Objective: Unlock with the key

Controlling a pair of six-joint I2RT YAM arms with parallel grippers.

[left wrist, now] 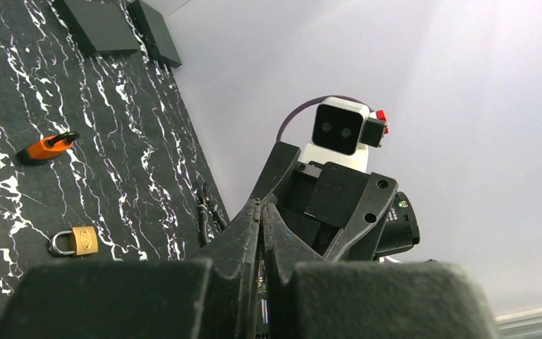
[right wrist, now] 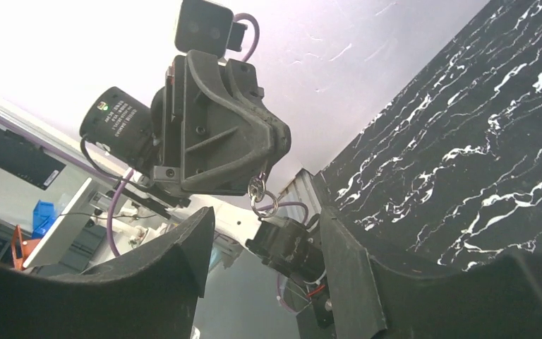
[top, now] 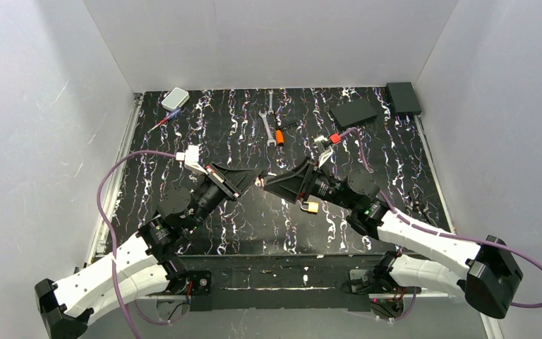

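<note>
1. Left gripper: centre of the top view, tip pointing right. In its own wrist view, the fingers are pressed together with no gap between them. I read this gripper as clamped on the key.

2. Key: centre of the right wrist view, directly under the left fingertips. Only silvery rings show, dangling free and hanging straight down. I cannot make out the blade or the dark head, so the long axis of the key cannot be told.

3. Right gripper: just right of the left gripper in the top view, nearly tip to tip with it. Its jaws stand wide apart and hold nothing. In the right wrist view, the rings hang above the gap between them.

4. Padlock: lower right of the key in the top view, beside the right gripper's body. It lies flat on the table. In the left wrist view it sits at lower left with its shackle toward the left edge.

5. Governing relation: the key lies just left of the right gripper, and the padlock lies right of and below the key. I judge the right arm nearer the padlock. The key must reach the body end opposite the shackle, and the free-swinging rings could get in the way.
</note>
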